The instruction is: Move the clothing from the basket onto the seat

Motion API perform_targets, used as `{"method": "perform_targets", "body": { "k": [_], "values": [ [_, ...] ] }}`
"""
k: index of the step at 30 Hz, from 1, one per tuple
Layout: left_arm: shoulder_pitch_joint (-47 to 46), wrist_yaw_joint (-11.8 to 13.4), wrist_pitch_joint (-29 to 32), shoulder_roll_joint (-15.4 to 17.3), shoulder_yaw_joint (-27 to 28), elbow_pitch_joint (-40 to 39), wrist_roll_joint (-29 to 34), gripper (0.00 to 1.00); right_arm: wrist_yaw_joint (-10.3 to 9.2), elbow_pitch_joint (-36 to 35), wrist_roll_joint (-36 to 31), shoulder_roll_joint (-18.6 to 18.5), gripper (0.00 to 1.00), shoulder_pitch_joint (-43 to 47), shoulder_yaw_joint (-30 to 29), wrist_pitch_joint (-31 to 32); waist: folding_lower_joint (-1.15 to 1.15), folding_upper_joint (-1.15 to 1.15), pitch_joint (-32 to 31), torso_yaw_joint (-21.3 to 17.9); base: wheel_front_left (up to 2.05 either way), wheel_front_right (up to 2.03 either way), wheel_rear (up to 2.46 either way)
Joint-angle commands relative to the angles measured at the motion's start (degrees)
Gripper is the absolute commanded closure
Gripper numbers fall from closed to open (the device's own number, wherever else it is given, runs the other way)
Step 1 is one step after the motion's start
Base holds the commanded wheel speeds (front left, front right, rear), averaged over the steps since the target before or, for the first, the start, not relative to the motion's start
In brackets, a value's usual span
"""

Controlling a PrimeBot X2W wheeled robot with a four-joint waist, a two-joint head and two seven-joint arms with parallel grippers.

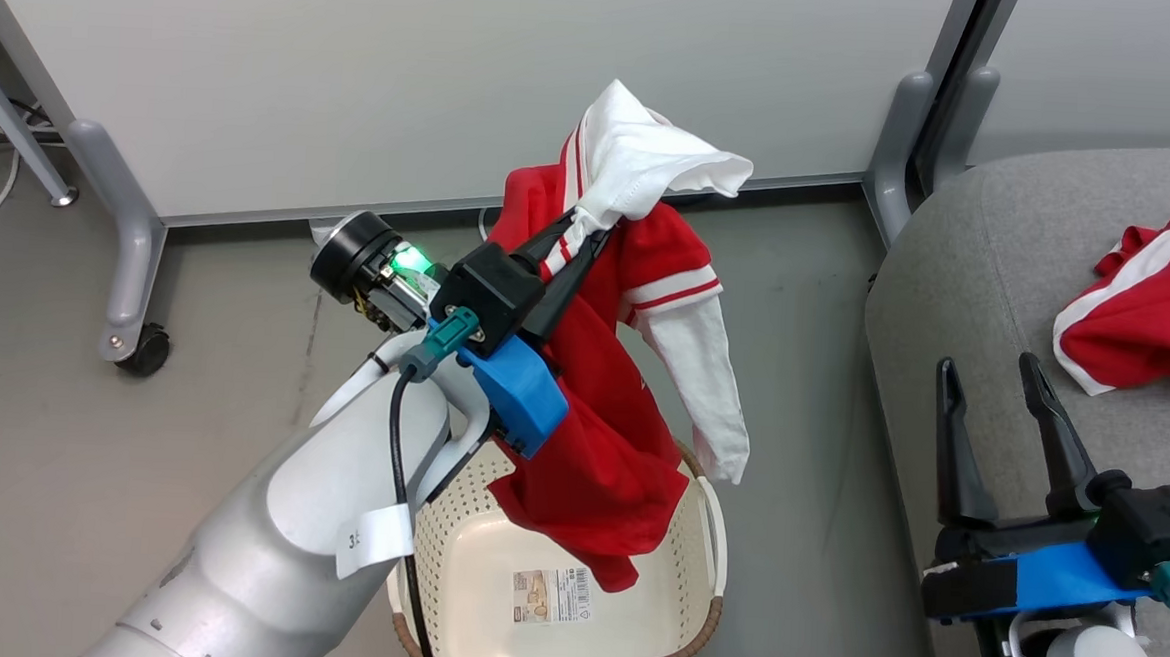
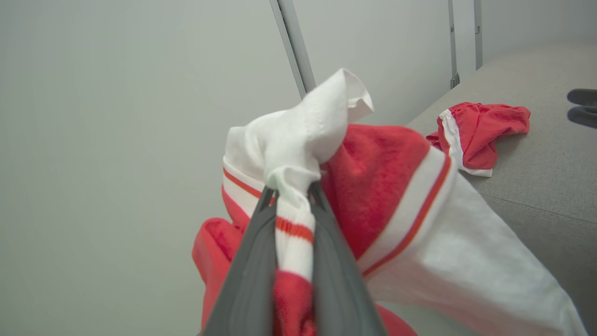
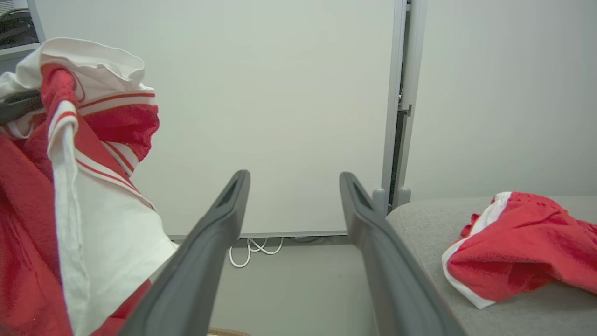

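My left gripper [image 1: 580, 230] is shut on a bunched white part of a red and white shirt [image 1: 611, 410], lifted so that it hangs above the cream basket [image 1: 703, 565] with its hem just inside. In the left wrist view the fingers [image 2: 252, 261] pinch that same shirt [image 2: 373, 186]. A second red garment with white trim [image 1: 1147, 308] lies on the grey seat [image 1: 958, 288] at the right. My right gripper [image 1: 993, 375] stands open over the seat's near part, nothing between its fingers [image 3: 219, 219]. From the right wrist camera the hanging shirt [image 3: 84, 196] is at left and the lying garment [image 3: 517, 247] at right.
A white partition wall [image 1: 408, 79] on grey wheeled legs [image 1: 132, 285] runs behind the basket. Grey floor [image 1: 87, 463] lies to the basket's left. A barcode sticker [image 1: 551, 595] shows on the basket's bare bottom. White cables [image 3: 252, 249] trail under the partition.
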Motion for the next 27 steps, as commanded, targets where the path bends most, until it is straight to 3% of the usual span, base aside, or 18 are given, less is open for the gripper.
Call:
{"method": "perform_targets", "body": {
  "k": [1,8,16,27],
  "values": [
    [0.5,-0.2,-0.3,-0.1,0.4,-0.2,0.4,1.00,0.01,-0.3,0.1,0.0,0.00,0.9,0.2,0.0,0.01,-0.01,-0.3,0.1,0.00,0.00,0.00],
    [1.1,-0.5,-0.3,-0.7,0.8,-0.2,1.1,1.00,0.01,-2.2,0.6,0.0,0.00,-0.2,3.0,0.0,0.01,-0.01,-0.8,0.4,0.00,0.00,0.00],
    [0.8,-0.9,-0.3,-1.1,0.9,-0.5,2.1,1.00,0.01,-2.4,0.0,0.0,0.00,-4.6,10.5,0.0,0.01,-0.01,-0.1,0.9,0.00,0.00,0.00],
    [-0.2,-1.2,-0.3,-2.2,0.4,-1.0,3.0,1.00,0.01,5.2,-1.1,-0.3,0.00,-13.5,20.6,0.0,0.01,-0.01,1.7,2.1,0.00,0.00,0.00]
  ]
}}
